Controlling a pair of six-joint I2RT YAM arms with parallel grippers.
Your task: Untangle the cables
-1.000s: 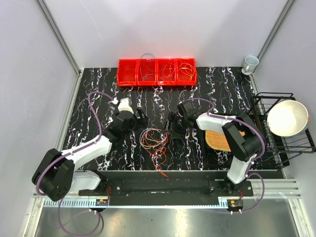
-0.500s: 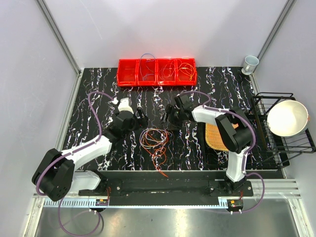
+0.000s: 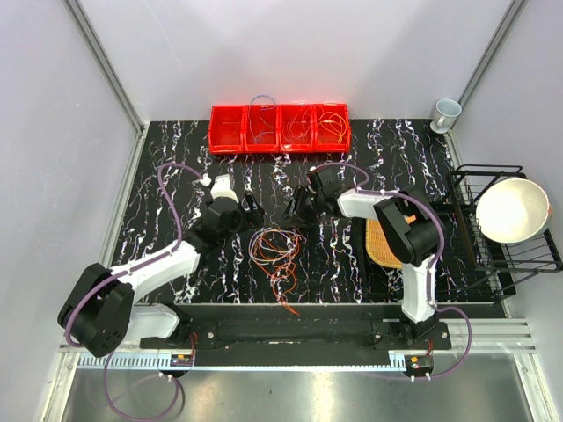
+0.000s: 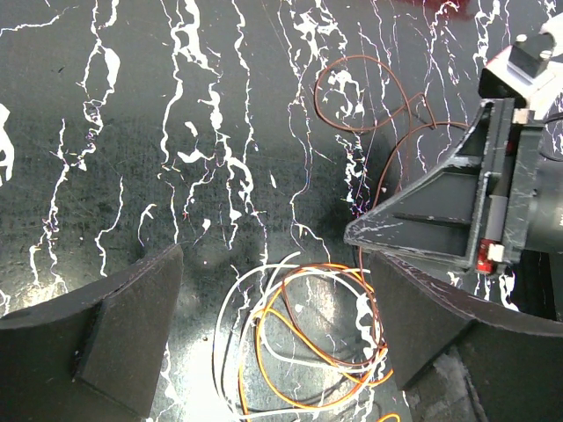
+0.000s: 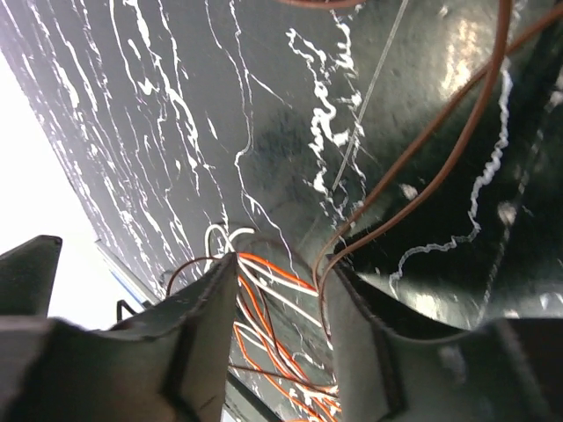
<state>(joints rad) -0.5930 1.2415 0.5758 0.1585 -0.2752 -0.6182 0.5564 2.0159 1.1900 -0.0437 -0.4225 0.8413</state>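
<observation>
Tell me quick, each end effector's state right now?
Left end effector: open, holding nothing, above the tangled thin orange and white wires.
Right end effector: open, a thin brown wire running between its fingers.

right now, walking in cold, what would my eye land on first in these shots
The tangle of orange, brown and white cables in the middle of the black marbled table draws the eye first, with the left end effector and right end effector both open at its far edge. Next come the red bins along the back, some holding wires, and the white bowl in the black rack at right.
</observation>
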